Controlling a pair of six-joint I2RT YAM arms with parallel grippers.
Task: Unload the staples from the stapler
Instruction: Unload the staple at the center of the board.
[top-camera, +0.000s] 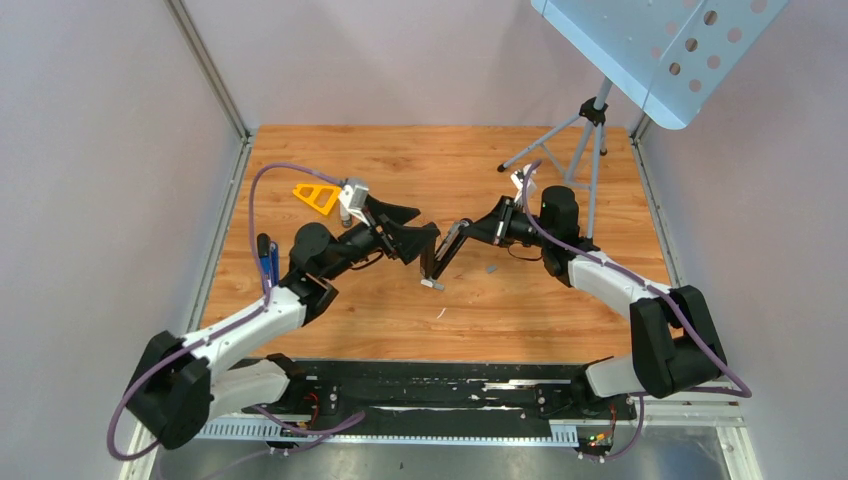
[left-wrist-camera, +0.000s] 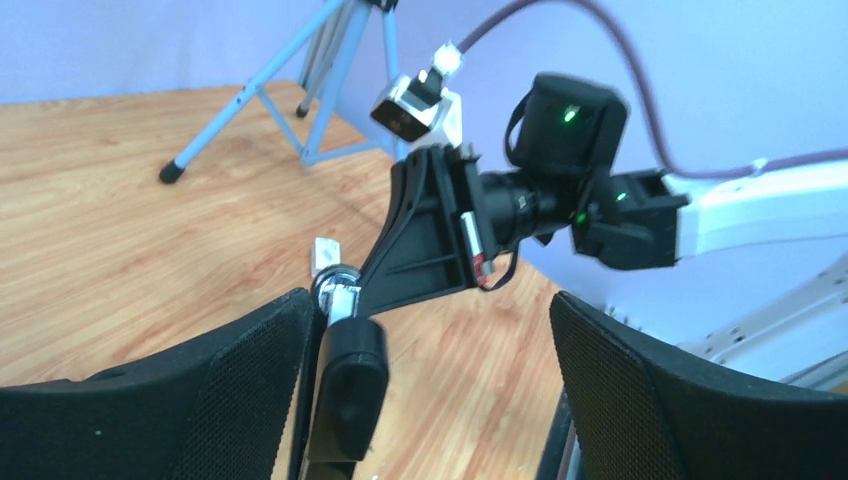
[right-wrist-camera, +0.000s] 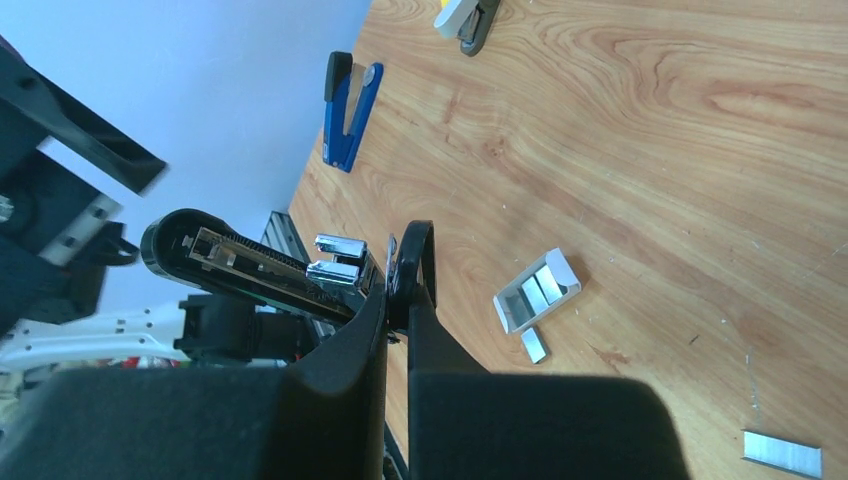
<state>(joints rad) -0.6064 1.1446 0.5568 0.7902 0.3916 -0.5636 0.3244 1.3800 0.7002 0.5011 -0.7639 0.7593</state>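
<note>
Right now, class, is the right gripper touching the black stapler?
Touching. In the right wrist view, the right gripper has its jaws shut tight on the stapler, no gap.

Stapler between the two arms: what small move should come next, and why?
Probably the left gripper should close on the free end of the stapler: its fingers stand open either side of it, while the right gripper grips the other end.
</note>
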